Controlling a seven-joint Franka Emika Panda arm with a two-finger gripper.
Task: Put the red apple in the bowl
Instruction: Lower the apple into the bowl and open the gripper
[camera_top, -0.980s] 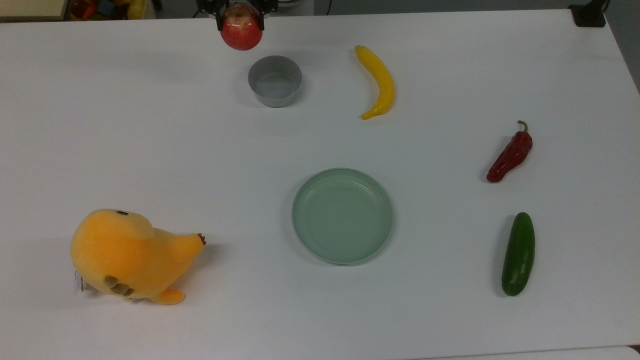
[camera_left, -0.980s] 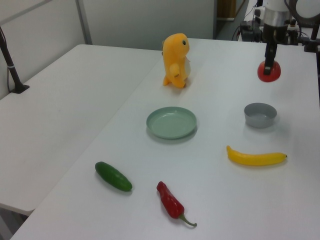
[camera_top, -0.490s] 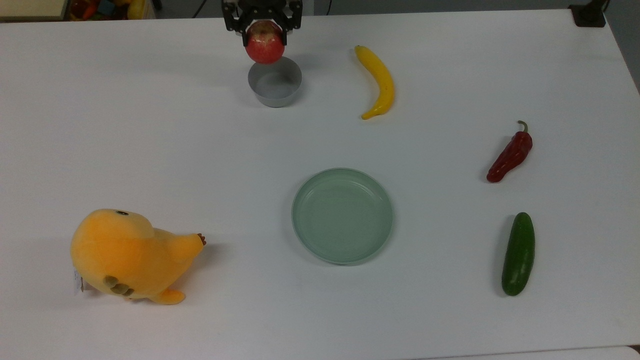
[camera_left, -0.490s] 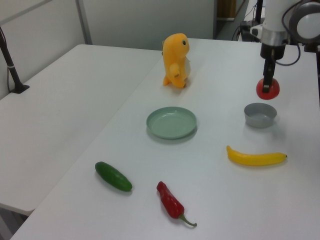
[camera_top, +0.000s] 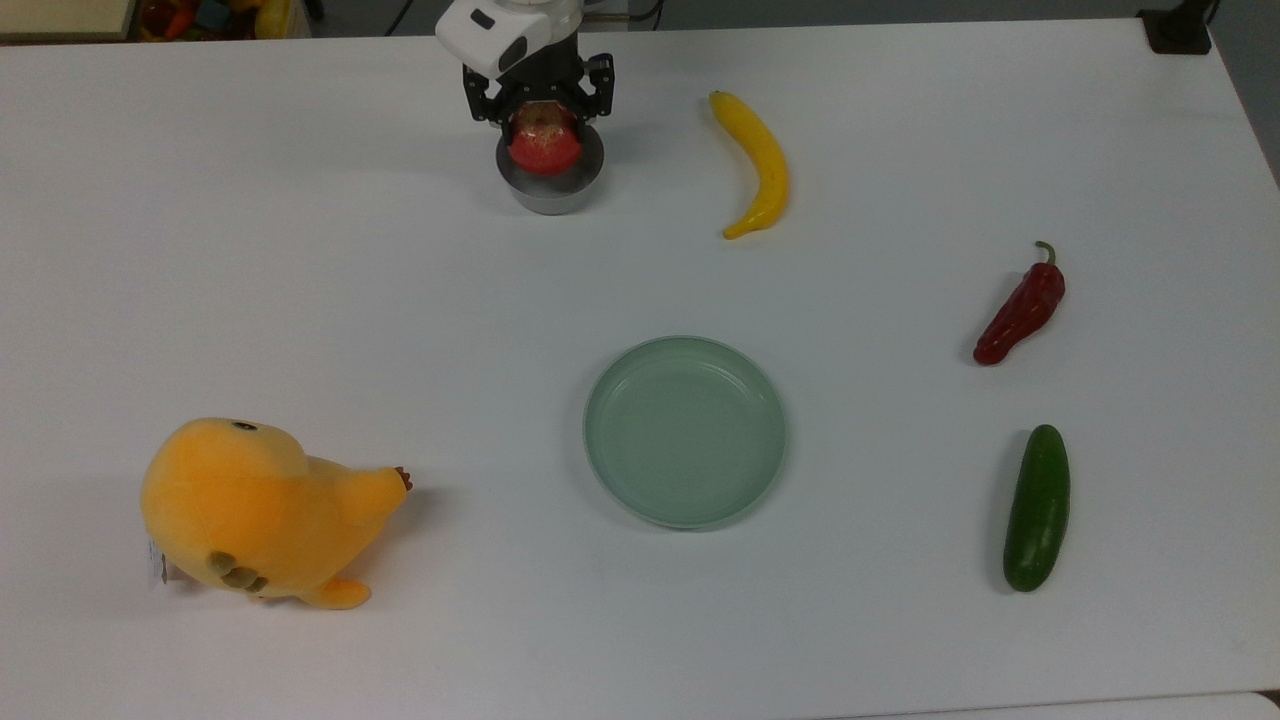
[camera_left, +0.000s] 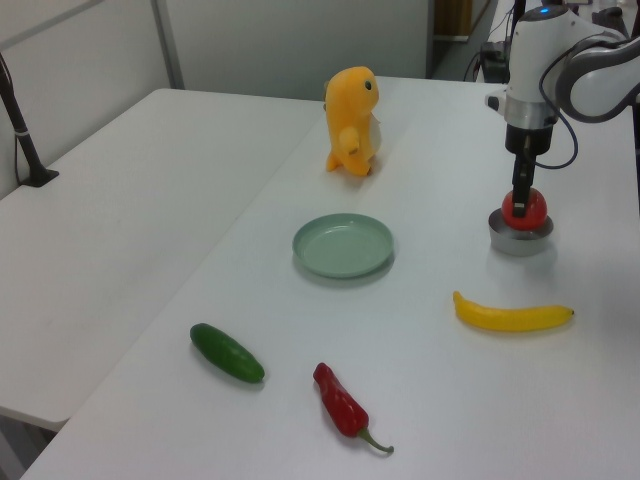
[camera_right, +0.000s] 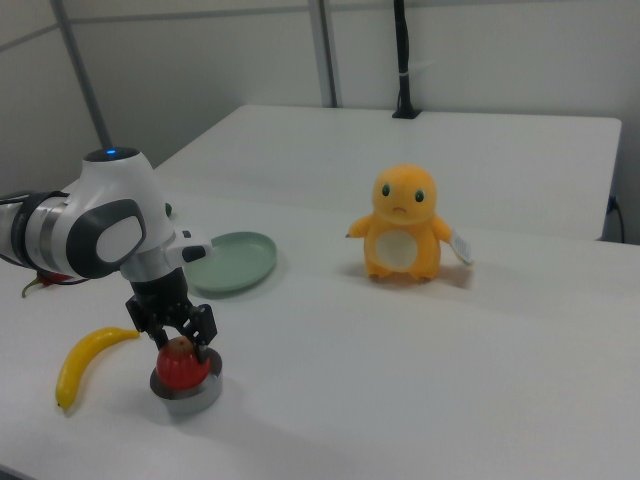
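My gripper (camera_top: 545, 118) stands directly above the bowl (camera_top: 550, 190), fingers closed on the red apple (camera_top: 546, 150), which hangs straight below them with its lower half already inside the bowl's rim. The apple is round and red, its pale speckled stem end facing up between my fingers.

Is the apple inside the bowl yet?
Partly in: the apple hangs in the bowl's mouth, its top above the rim, with the gripper around it.
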